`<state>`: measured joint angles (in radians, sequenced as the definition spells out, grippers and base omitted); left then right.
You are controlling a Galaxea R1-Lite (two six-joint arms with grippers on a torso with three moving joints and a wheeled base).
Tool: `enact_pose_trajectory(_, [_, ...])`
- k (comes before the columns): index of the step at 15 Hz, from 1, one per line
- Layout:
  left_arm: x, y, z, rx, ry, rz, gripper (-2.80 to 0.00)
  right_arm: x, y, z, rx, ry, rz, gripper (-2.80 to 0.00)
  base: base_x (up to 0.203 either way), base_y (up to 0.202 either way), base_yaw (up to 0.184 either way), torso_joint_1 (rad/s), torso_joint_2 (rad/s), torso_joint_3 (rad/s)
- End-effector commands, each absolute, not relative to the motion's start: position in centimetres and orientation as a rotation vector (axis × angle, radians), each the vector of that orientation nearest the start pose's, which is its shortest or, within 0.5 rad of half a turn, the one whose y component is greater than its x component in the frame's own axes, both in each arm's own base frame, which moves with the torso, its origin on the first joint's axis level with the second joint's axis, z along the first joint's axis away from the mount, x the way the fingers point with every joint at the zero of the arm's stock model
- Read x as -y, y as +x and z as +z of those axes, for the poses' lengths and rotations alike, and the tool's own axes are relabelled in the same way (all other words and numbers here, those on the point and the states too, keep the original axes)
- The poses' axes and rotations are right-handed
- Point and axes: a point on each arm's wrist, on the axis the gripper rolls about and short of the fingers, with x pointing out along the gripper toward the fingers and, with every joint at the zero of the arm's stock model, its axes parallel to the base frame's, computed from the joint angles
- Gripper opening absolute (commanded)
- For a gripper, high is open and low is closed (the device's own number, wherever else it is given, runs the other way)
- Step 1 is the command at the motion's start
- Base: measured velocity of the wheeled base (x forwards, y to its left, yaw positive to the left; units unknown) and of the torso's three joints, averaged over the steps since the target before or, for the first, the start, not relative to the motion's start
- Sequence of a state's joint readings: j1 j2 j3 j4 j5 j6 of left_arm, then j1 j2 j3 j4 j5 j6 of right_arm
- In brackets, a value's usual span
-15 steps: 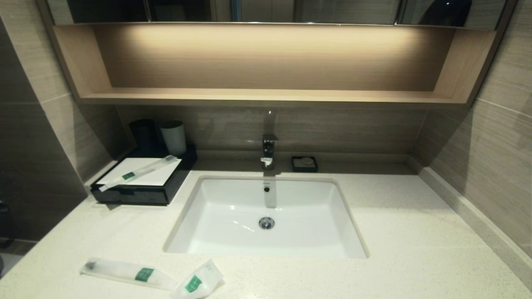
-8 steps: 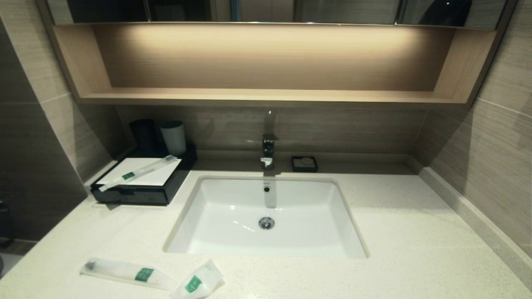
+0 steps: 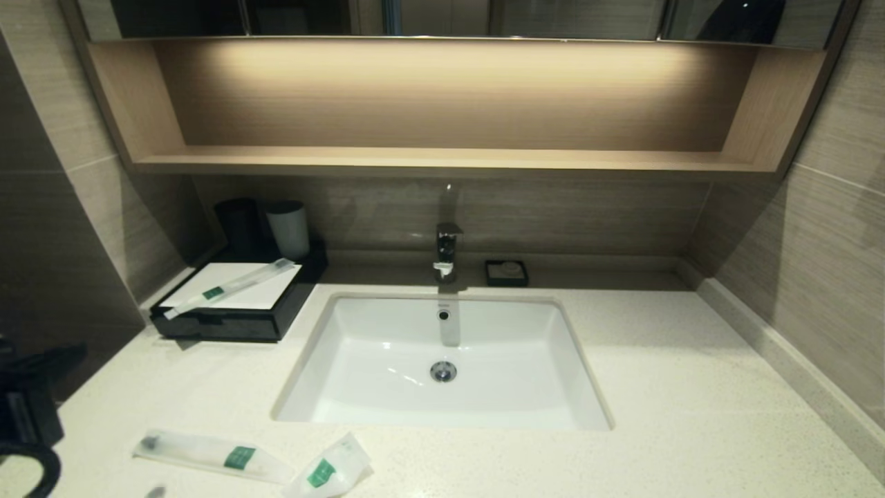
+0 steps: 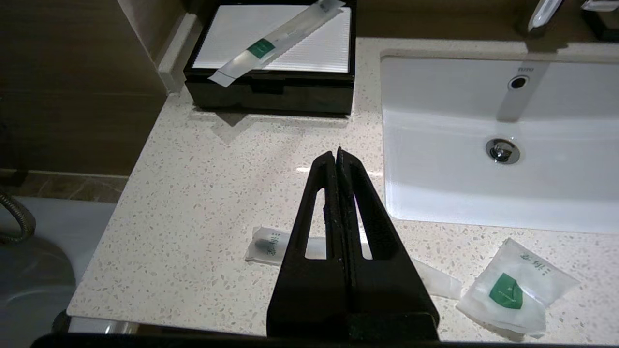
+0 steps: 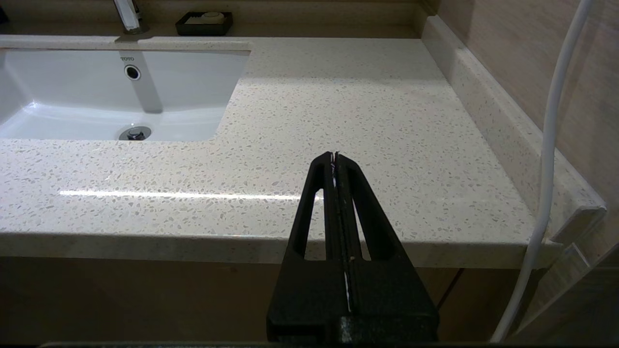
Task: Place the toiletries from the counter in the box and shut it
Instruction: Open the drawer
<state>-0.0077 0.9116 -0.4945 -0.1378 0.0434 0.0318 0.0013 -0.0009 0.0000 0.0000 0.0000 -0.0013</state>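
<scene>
The black box (image 3: 235,321) with a white top stands at the counter's (image 3: 691,387) back left, its front drawer closed. One long sachet (image 3: 228,286) lies diagonally on its top; it also shows in the left wrist view (image 4: 275,41). A second long sachet (image 3: 211,455) and the short wide sachet (image 3: 330,470) lie on the counter near the front edge. My left gripper (image 4: 337,152) is shut and empty, above the long counter sachet (image 4: 263,244), with the short one (image 4: 515,287) beside it. My right gripper (image 5: 334,154) is shut and empty at the counter's front right edge.
A white sink (image 3: 442,360) with a faucet (image 3: 448,249) sits mid-counter. A black soap dish (image 3: 506,273) stands behind it. A black cup (image 3: 238,225) and a white cup (image 3: 289,228) stand behind the box. My left arm (image 3: 28,415) shows at the lower left.
My left arm has come into the head view at the lower left edge. The sachets and the box have not moved.
</scene>
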Motion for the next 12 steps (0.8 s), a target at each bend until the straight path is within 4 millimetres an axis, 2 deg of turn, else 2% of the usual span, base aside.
enact_pose_trajectory(1, [0.0,13.8,19.4,-0.409,0.065,0.026,-2.80,0.0,-2.3,7.5,-0.002,-0.002,0.002,-2.80,0.000,0.000,0.000,0.000,0.00,0.000])
enact_pose_trajectory(6, [0.0,17.9,18.1,-0.445,0.081,0.027,-2.80,0.0,-2.3,7.5,0.000,-0.002,0.002,-2.80,0.000,0.000,0.000,0.000,0.00,0.000])
enact_pose_trajectory(11, [-0.6,20.5,16.9,-0.454,0.075,0.055,-2.80,0.0,-2.3,7.5,-0.002,-0.002,0.002,-2.80,0.000,0.000,0.000,0.000,0.00,0.000])
enact_pose_trajectory(12, [-1.2,21.0,16.8,-0.444,0.072,0.081,-2.80,0.0,-2.3,7.5,-0.002,-0.002,0.002,-2.80,0.000,0.000,0.000,0.000,0.00,0.000])
